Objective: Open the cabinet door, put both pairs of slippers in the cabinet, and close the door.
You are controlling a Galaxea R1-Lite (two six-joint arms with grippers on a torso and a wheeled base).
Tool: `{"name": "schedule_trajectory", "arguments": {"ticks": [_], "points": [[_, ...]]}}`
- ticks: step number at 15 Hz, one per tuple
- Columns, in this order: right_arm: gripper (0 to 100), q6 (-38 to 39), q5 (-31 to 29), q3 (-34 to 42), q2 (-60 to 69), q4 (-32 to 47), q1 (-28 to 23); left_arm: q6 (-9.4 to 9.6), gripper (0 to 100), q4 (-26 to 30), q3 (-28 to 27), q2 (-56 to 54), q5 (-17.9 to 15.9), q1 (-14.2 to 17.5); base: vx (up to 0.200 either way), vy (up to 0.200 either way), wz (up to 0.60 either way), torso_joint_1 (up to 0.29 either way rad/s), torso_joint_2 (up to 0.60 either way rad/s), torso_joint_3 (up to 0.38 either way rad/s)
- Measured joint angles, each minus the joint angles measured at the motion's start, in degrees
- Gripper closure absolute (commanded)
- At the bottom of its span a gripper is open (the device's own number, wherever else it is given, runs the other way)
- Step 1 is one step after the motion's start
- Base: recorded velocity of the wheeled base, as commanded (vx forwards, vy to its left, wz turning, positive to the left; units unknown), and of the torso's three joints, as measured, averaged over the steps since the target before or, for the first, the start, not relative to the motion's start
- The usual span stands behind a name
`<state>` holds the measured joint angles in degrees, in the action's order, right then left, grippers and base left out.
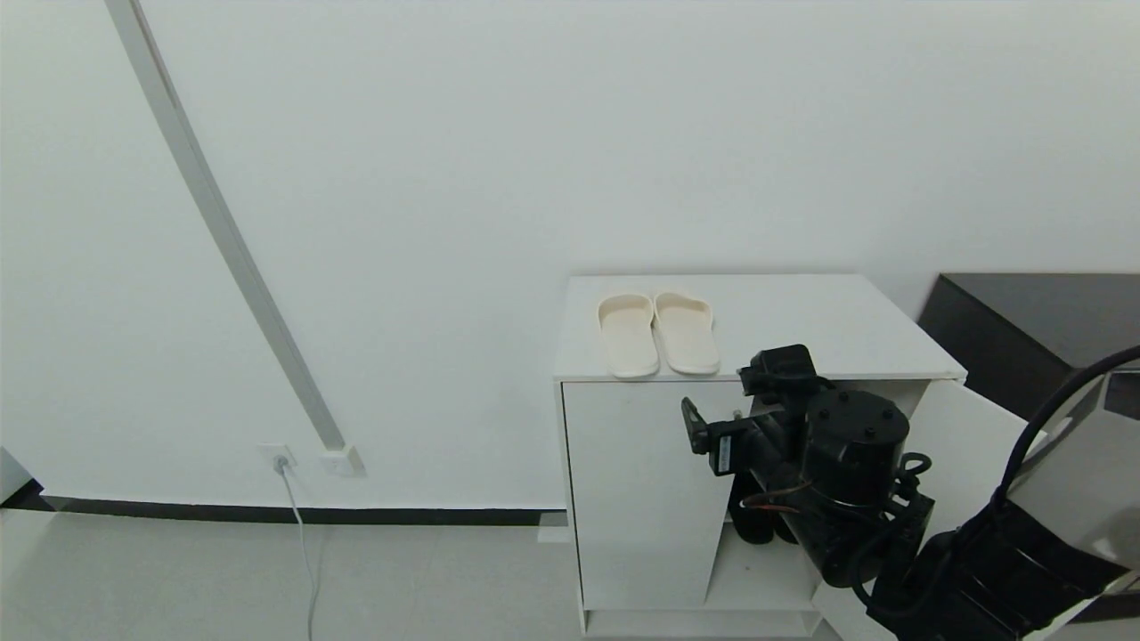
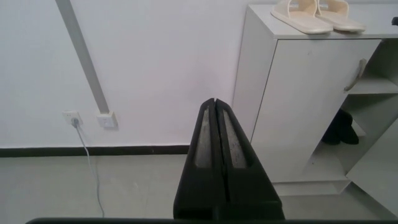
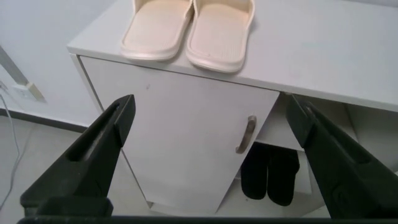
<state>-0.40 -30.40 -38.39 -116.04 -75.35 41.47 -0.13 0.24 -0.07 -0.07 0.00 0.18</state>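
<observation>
A cream pair of slippers (image 1: 659, 334) (image 3: 189, 28) lies side by side on top of the white cabinet (image 1: 802, 320). The cabinet's right door (image 1: 971, 445) stands open, and its left door (image 3: 180, 143), with a metal handle (image 3: 247, 134), is closed. A black pair of slippers (image 1: 757, 521) (image 3: 270, 174) stands inside on the lower shelf. My right gripper (image 1: 712, 436) (image 3: 210, 104) is open and empty, held in front of the cabinet just below its top edge. My left gripper (image 2: 215, 102) is shut and empty, low and well away from the cabinet (image 2: 298, 106).
A wall socket with a hanging cable (image 1: 280, 458) and a slanted grey conduit (image 1: 223, 231) are on the wall at the left. A dark piece of furniture (image 1: 1024, 320) stands right of the cabinet. Bare floor (image 1: 267, 570) lies in front.
</observation>
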Motion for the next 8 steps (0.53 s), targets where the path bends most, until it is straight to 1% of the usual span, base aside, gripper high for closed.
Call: {"name": "schedule_trajectory", "arguments": {"ticks": [2,3,5,7,8], "points": [[0,0.38,0.18,-1.94,-0.24,1.94,-0.22,0.04,100,0.02,0.0,0.0,0.0,-0.05,0.0,0.0,0.0,0.0,0.0,0.0],[0,1.46,0.2,-4.11,-0.2,5.72,-0.38,0.0,100,0.02,0.0,0.0,0.0,-0.05,0.0,0.0,0.0,0.0,0.0,0.0],[0,5.27,0.22,-12.06,0.57,23.82,-0.38,-0.02,100,0.0,-0.02,0.0,0.0,-0.05,0.0,0.0,0.0,0.0,0.0,0.0],[0,10.33,0.2,-21.35,1.77,38.1,-0.1,0.04,100,0.02,-0.02,0.0,-0.05,-0.02,0.0,0.0,0.0,0.0,0.0,0.0],[0,13.01,0.18,-25.26,2.29,43.72,0.09,0.04,100,0.0,-0.02,0.0,-0.05,0.02,0.0,0.0,0.0,0.0,0.0,0.0]]}}
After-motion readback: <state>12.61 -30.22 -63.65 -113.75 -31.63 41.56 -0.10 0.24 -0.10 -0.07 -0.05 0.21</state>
